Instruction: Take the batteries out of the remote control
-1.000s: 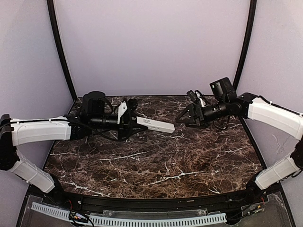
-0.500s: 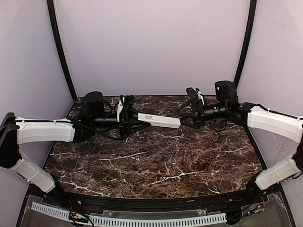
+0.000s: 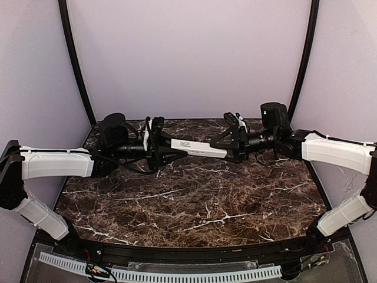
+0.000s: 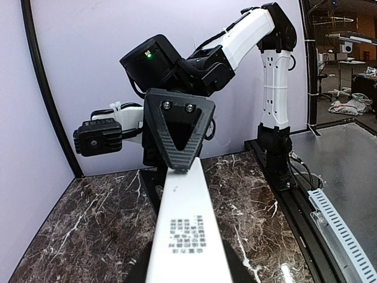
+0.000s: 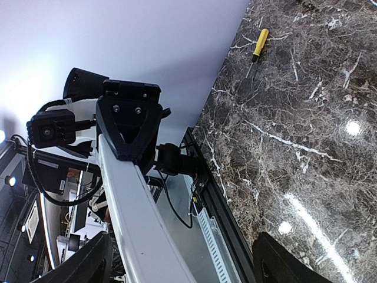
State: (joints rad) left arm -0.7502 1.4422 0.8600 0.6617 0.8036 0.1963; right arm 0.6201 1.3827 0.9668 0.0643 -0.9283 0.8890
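Top view: soft, even light from above and no hard shadows. The wall (image 3: 188, 59) is a flat pale lilac, and the dark table (image 3: 194, 200) gives off only a dull sheen. It's crisp through the middle (whether the lens bows the edges is hard to say).

Left wrist view: the remote (image 4: 187, 236) glows bright white, its label print is too soft to read, and its near end is out of focus. The room at far right is dimmer.

Right wrist view, tilted: round hot spots of glare on the table. The wall is washed nearly white, and the remote's near end is blurred.
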